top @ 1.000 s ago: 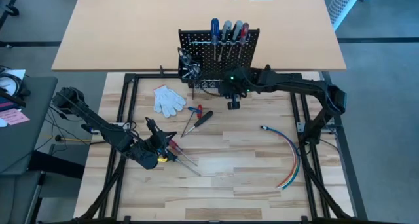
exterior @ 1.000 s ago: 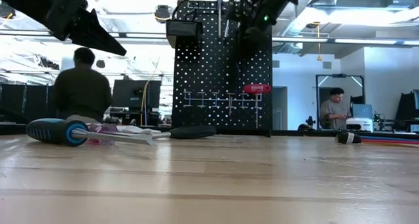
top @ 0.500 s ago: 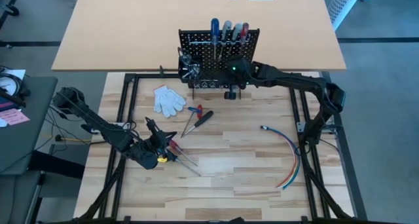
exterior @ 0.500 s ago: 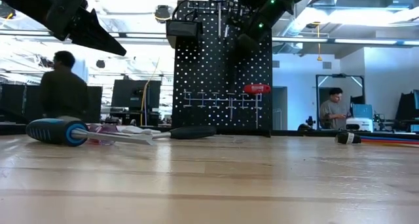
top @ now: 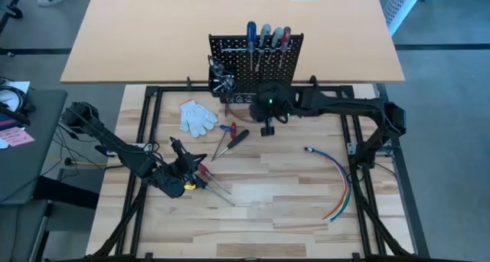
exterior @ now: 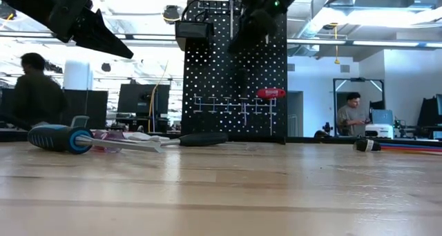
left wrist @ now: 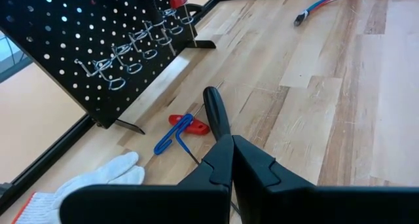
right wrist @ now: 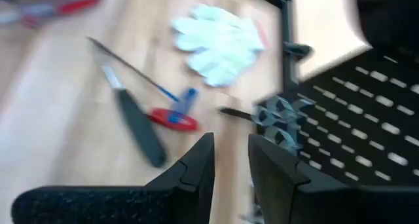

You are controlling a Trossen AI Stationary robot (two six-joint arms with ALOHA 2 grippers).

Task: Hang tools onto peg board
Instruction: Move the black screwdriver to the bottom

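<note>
The black peg board (top: pixel 256 67) stands at the table's far edge. Several screwdrivers with blue (top: pixel 250 31), grey and red (top: pixel 285 38) handles hang along its top. A black-handled screwdriver (top: pixel 236 139) and a small red and blue tool (top: pixel 228 128) lie flat on the wood in front of it. More screwdrivers (top: pixel 207 178) lie near the left. My right gripper (top: pixel 267 129) hovers in front of the board, open by a narrow gap (right wrist: pixel 230 162), with nothing between its fingers. My left gripper (top: pixel 174 145) hangs shut (left wrist: pixel 231 162) above the near-left tools.
White gloves (top: pixel 197 116) lie left of the board, and a bundle of coloured wires (top: pixel 337 178) curves along the right. A small black bin with metal parts (top: pixel 222 82) sits at the board's left side. People show in the room behind (exterior: pixel 352 115).
My right gripper went toward the peg board, then came back toward the table's near edge and a little to the left, its fingers keeping the same gap. A person in the background has walked to the left.
</note>
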